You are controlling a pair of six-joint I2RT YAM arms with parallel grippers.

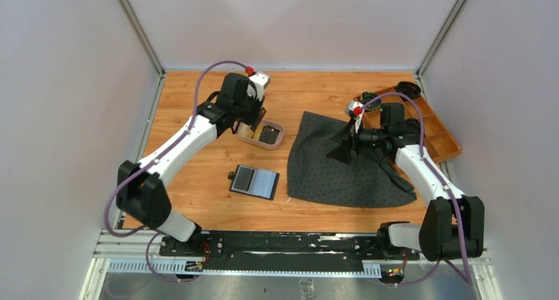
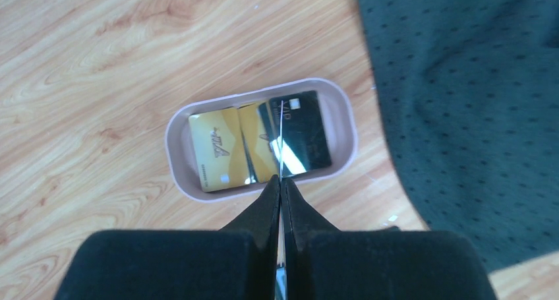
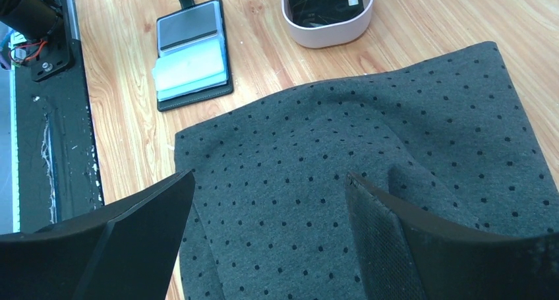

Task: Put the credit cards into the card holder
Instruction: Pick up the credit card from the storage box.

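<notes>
My left gripper (image 2: 280, 181) hangs over the pinkish tray (image 2: 176, 142), shut on a credit card (image 2: 280, 138) that I see edge-on as a thin bright line. Inside the tray lie gold credit cards (image 2: 214, 148) and a black one (image 2: 310, 132). The card holder (image 1: 254, 180) lies open on the wood in front of the tray, its clear pockets (image 3: 191, 72) facing up. My right gripper (image 3: 270, 181) is open above the dotted dark cloth (image 3: 369, 135), nothing between its fingers. From above, the left gripper (image 1: 254, 120) sits at the tray's left end.
An orange-brown compartmented box (image 1: 438, 132) stands at the back right, behind the right arm. The dark cloth (image 1: 343, 165) covers the middle right of the table. A black rail (image 3: 39, 115) runs along the near edge.
</notes>
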